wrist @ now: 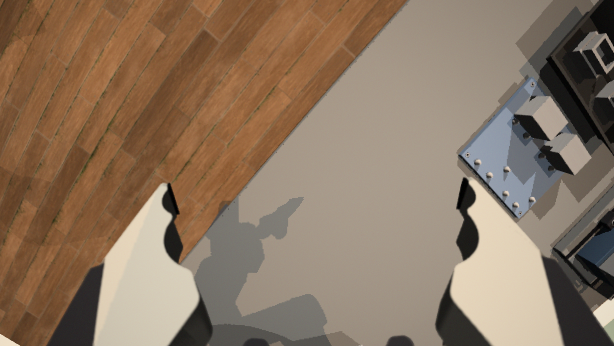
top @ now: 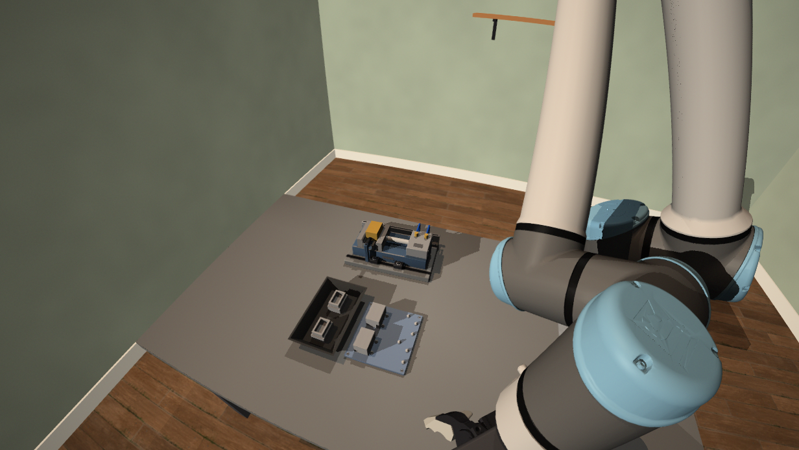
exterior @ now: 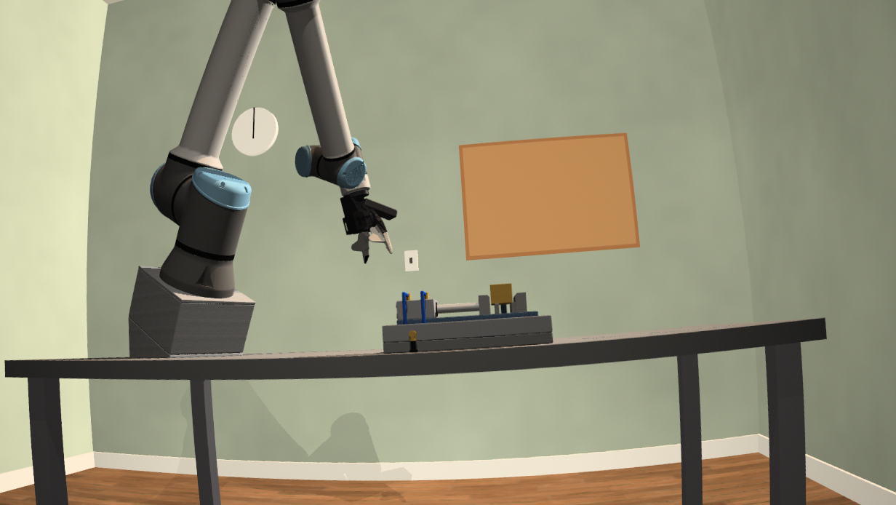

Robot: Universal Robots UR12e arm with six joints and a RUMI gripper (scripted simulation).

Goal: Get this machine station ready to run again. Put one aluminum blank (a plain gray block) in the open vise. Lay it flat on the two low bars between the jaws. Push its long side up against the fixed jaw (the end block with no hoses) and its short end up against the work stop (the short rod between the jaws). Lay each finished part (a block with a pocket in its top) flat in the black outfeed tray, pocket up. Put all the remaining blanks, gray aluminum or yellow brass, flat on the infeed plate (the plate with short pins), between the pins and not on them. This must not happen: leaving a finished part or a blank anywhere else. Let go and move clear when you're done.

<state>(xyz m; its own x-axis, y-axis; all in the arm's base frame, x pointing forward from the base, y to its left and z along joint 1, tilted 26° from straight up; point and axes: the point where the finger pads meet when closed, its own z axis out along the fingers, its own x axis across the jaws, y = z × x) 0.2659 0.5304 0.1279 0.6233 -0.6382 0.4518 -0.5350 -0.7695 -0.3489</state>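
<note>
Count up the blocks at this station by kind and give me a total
Gray aluminum blanks: 2, on the infeed plate at and
Yellow brass blanks: 1, on the vise
Finished pocketed parts: 2, in the black tray at and
Total: 5

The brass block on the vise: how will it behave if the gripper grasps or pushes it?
The brass block looks solid and boxy, so probably stiff and heavy for its size. It sits high on the vise end, so a push may drop it. Flat smooth faces could slip in the open gripper.
</note>
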